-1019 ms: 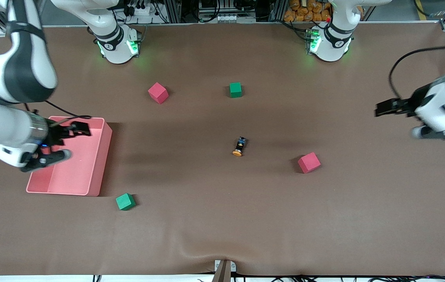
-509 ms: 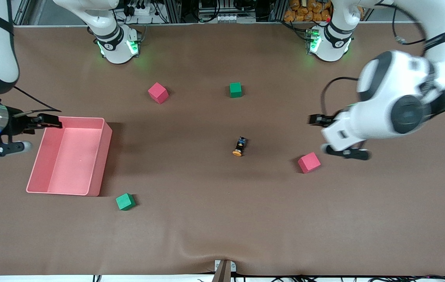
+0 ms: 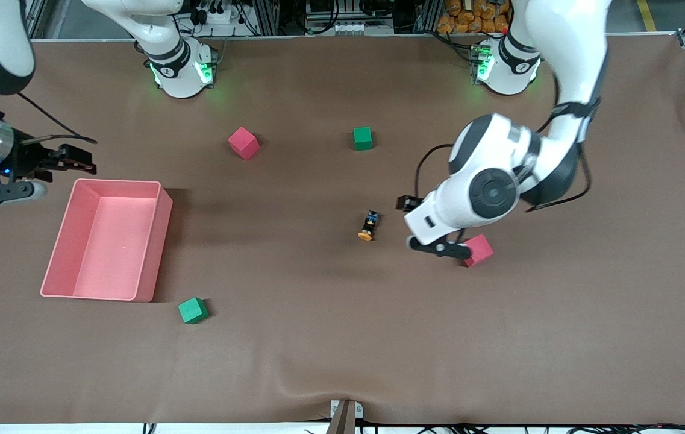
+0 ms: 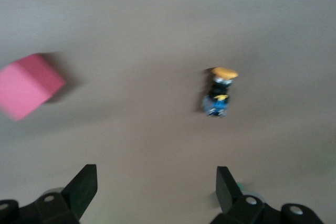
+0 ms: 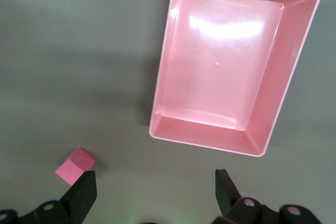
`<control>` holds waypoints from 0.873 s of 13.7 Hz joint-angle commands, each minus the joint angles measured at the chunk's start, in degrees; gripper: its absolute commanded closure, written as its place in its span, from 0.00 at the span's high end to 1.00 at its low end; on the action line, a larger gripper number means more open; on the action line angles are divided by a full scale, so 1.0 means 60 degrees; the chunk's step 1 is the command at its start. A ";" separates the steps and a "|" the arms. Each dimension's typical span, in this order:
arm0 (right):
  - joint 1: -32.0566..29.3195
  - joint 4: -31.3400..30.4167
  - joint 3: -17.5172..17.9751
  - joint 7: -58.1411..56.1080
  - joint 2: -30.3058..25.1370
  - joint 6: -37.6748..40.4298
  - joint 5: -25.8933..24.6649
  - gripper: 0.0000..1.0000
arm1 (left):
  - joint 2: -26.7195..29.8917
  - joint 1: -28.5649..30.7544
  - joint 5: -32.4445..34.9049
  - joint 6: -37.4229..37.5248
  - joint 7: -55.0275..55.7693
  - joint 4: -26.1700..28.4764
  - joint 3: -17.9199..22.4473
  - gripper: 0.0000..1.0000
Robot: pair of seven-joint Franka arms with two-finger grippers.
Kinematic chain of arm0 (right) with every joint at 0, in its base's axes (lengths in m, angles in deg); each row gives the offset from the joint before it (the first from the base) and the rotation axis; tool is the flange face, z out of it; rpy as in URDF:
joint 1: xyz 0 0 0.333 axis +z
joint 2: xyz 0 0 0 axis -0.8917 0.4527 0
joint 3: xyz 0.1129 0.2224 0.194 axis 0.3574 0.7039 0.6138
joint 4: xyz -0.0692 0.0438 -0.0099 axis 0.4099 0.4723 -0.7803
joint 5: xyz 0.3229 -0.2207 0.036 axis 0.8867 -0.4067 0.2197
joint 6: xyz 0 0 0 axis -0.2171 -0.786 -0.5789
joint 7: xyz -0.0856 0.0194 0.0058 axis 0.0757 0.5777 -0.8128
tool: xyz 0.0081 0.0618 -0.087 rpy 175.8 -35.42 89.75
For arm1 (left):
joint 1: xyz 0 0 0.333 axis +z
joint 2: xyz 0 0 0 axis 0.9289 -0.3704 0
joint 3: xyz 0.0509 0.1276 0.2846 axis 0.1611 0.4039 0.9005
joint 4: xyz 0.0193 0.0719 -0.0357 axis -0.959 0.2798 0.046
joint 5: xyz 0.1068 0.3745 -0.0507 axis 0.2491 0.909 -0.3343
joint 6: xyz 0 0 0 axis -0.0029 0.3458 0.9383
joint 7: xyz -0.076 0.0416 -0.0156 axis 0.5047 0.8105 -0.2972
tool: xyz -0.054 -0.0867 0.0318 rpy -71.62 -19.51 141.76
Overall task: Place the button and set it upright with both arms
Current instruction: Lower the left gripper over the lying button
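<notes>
The button [image 3: 369,225] lies on its side near the middle of the brown table, with its orange cap toward the front camera. The left wrist view shows the button [image 4: 219,93] ahead of the fingers. My left gripper [image 3: 407,223] hangs open just beside it, toward the left arm's end, and the left gripper [image 4: 155,183] has nothing between its fingers. My right gripper [image 3: 68,179] hovers open over the table at the right arm's end, beside the pink tray [image 3: 155,241]. Nothing is between the right gripper's [image 5: 155,184] fingers.
A pink cube [image 3: 481,248] sits by the left gripper, partly covered by one finger, and shows as the pink cube [image 4: 26,92]. Another pink cube [image 3: 243,143] and a green cube [image 3: 362,138] lie nearer the bases. A green cube [image 3: 193,310] lies beside the tray [image 5: 220,77].
The left arm has swung in from the table's left-arm end to just beside the button. The right gripper has moved off the tray to the table beside it. Both stayed open.
</notes>
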 commanded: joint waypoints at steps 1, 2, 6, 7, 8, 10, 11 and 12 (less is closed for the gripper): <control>0.0176 -0.0225 -0.0021 0.0364 -0.0181 -0.0219 -0.0267 1.00 | -0.0850 -0.0317 -0.0191 -0.0650 -0.0007 -0.0349 0.0019 1.00; 0.0176 -0.0137 -0.0021 0.0321 -0.0181 -0.0190 -0.0399 1.00 | -0.1173 -0.0447 -0.0176 -0.1030 -0.0023 -0.0378 0.0019 1.00; 0.0205 0.0462 -0.0006 0.0160 -0.0137 -0.0087 -0.0766 1.00 | -0.2054 -0.1312 -0.0132 -0.1897 0.0197 -0.0686 0.0151 1.00; 0.0205 0.0725 -0.0021 -0.0058 -0.0093 -0.0044 -0.0781 1.00 | -0.2113 -0.1342 -0.0118 -0.1913 0.0197 -0.0672 0.0137 1.00; 0.0205 0.0974 -0.0021 -0.0278 -0.0078 0.0102 -0.0853 1.00 | -0.2229 -0.1444 -0.0074 -0.1928 0.0212 -0.0672 0.0151 1.00; 0.0205 0.1516 -0.0006 -0.0310 -0.0063 0.0453 -0.0971 1.00 | -0.2362 -0.1708 0.0276 -0.2001 0.0561 -0.0672 0.0151 1.00; 0.0176 0.1765 -0.0021 -0.0310 -0.0049 0.0658 -0.0957 1.00 | -0.2392 -0.1709 0.0597 -0.2001 0.0592 -0.0643 0.0137 1.00; 0.0176 0.2043 -0.0021 -0.0310 -0.0034 0.0935 -0.0913 1.00 | -0.2406 -0.1709 0.0731 -0.2001 0.0593 -0.0642 0.0122 1.00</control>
